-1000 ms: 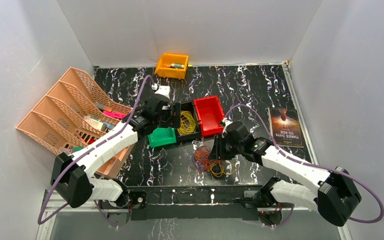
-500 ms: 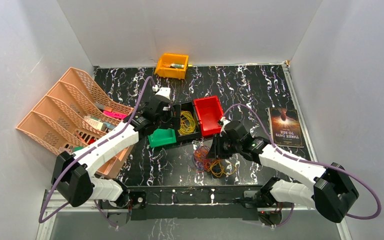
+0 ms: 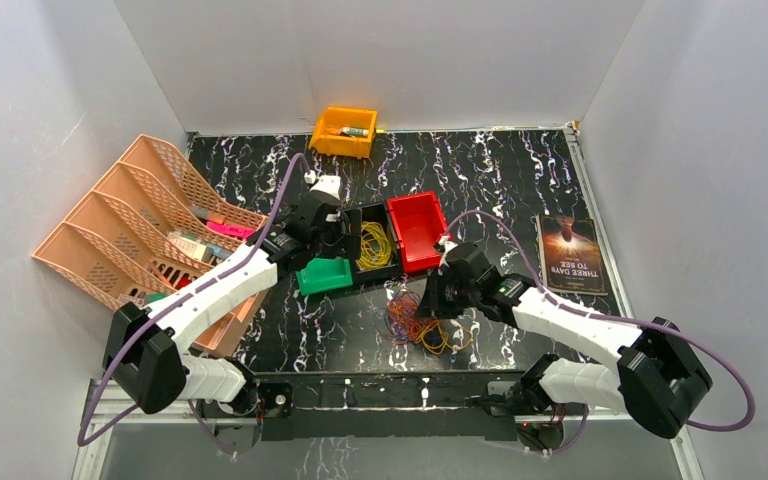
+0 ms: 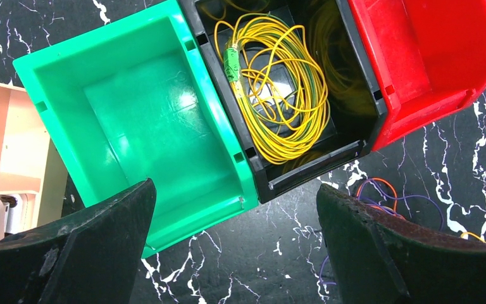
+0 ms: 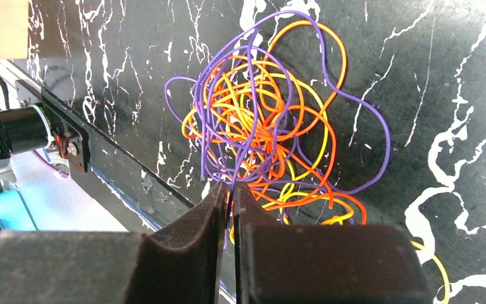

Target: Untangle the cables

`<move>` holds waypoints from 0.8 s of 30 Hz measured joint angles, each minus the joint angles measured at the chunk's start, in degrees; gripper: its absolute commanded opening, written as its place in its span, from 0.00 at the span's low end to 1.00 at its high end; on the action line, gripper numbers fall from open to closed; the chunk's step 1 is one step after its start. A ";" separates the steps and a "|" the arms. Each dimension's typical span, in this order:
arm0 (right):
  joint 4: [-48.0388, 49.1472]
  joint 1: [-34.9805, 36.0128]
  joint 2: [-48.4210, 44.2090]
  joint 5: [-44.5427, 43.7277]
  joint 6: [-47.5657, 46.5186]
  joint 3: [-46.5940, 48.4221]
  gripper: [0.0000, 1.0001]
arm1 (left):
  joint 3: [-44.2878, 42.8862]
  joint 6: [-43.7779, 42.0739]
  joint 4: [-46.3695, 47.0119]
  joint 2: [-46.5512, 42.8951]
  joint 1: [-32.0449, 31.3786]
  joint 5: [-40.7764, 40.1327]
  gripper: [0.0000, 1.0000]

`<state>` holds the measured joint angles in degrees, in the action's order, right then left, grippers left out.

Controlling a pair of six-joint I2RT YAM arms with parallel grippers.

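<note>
We see our right gripper (image 5: 230, 193) with its fingers (image 5: 190, 234) drawn almost together, pinching a purple strand (image 5: 232, 180) at the near side of the tangled cables (image 5: 272, 126). Purple, orange and yellow loops lie knotted on the black marbled table (image 5: 455, 95), whose edge runs down the left.

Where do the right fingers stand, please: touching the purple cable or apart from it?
Touching: the right wrist view shows the right fingers pinching the purple cable.
</note>
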<state>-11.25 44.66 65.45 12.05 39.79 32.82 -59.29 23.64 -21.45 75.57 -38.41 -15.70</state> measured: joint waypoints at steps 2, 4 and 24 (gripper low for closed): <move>0.50 0.00 0.20 -0.02 -0.04 0.00 0.10 | 0.07 0.00 -0.02 0.00 0.00 -0.02 0.98; 1.09 0.00 0.17 -0.04 -0.24 0.00 0.01 | 0.17 0.00 -0.02 0.00 0.00 -0.13 0.98; -4.44 0.00 -12.15 -8.74 -11.10 12.15 0.00 | 13.88 -3.54 22.51 -21.88 0.09 16.06 0.98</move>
<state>-15.68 44.66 53.30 3.31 28.69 44.97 -45.41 20.10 1.06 53.69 -38.33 0.36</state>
